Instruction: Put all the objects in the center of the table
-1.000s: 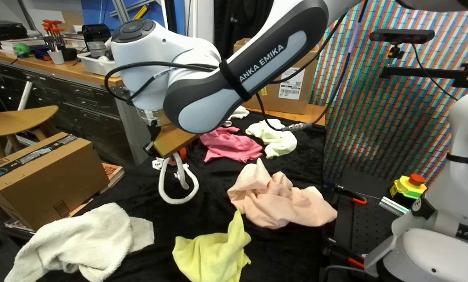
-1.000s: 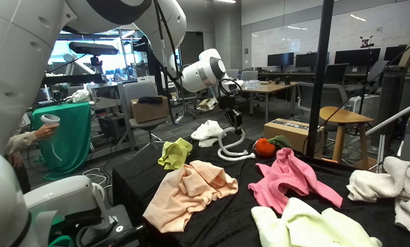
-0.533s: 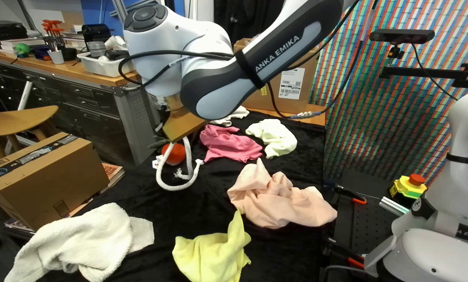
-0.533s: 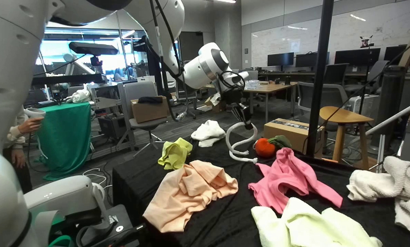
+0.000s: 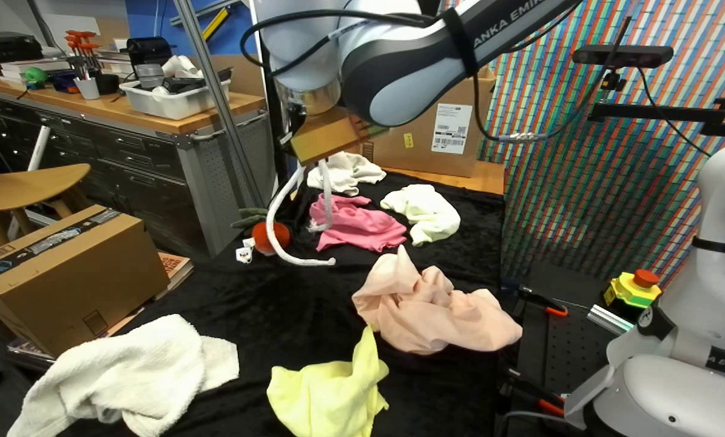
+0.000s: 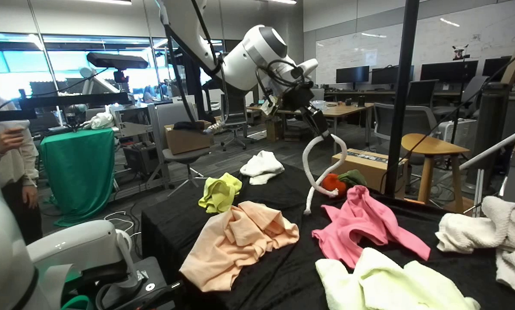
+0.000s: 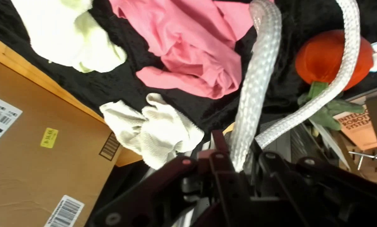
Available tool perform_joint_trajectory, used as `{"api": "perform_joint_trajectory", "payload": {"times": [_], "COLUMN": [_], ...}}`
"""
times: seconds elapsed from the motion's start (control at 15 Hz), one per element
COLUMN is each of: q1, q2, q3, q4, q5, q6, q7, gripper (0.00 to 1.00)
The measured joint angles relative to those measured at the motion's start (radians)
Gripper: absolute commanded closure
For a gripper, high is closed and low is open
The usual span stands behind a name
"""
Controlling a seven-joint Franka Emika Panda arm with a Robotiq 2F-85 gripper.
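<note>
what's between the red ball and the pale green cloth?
Pink cloth, in all three views; in the wrist view the white cord also crosses that stretch.

We see a white curved cord hanging below the gripper, its fingertips hidden; nearer us than the gripper, a crumpled peach cloth and a crumpled yellow-green cloth lie on a black-fabric-draped table.

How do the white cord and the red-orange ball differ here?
The white cord hangs from the gripper; the red-orange ball sits on the black-draped table. The cord is long, thin and bent; the ball is compact and rounded. The cord is plain white; the ball has green leaves. Both show in all three views.
</note>
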State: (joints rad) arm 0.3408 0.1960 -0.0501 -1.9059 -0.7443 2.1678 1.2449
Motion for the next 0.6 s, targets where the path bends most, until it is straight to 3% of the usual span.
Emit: {"api": "perform_joint_trajectory", "payload": {"times": [0.6], "q1": [-0.154], "q2": [-0.305], "q3": [0.079], "q4": [-0.162], "q5": [-0.040], "q6": [-0.065], "q7": [0.086], "gripper": [0.88]}}
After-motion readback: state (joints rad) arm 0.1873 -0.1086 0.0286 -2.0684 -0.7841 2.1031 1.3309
